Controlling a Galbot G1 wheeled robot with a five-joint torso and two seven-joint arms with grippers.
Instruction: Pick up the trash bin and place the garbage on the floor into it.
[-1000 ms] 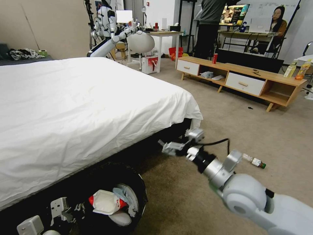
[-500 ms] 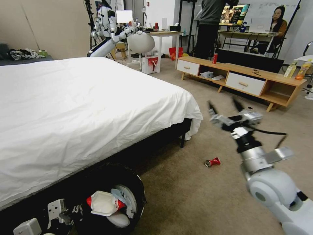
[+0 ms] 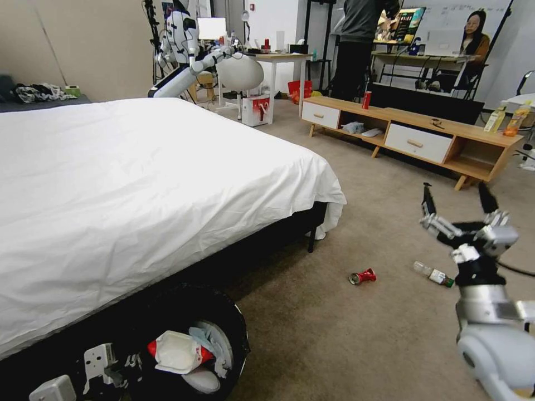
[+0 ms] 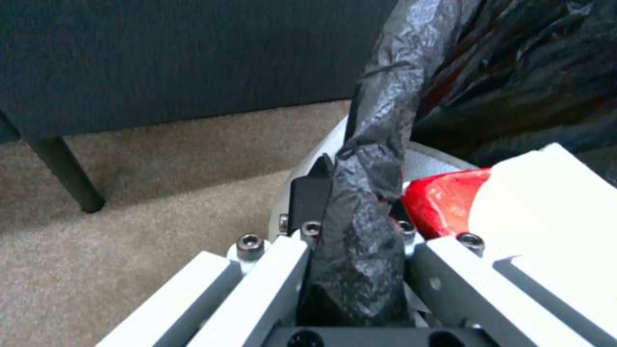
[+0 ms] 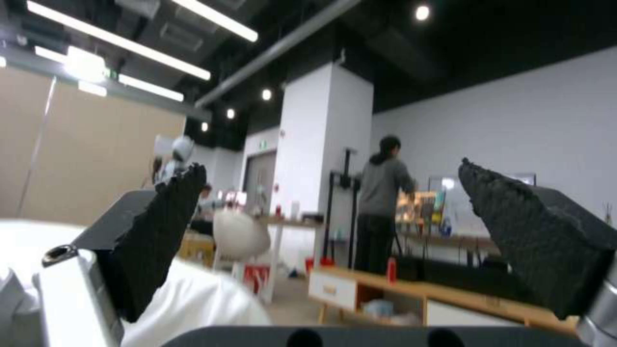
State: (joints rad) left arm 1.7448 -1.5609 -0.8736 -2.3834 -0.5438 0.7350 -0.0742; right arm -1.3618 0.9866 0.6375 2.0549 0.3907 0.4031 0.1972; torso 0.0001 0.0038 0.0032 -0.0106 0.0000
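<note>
Left gripper [image 4: 354,241] clamped on black-bagged round white trash bin [image 3: 234,328], carried; right gripper [image 3: 460,209] agape, raised at two o'clock from crushed red can [image 3: 363,276].

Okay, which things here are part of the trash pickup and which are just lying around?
Job: trash bin gripped by left gripper; red-and-white packet inside it; crushed can; small bottle; right gripper, jaws open.
Lying about: bed; TV cabinet; upright can.

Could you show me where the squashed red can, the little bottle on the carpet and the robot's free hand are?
crushed red can [image 3: 363,276]: head view, on its red body.
small bottle [image 3: 432,273]: head view, on its clear middle.
right hand [image 3: 460,201]: head view, midway between its open fingertips.
</note>
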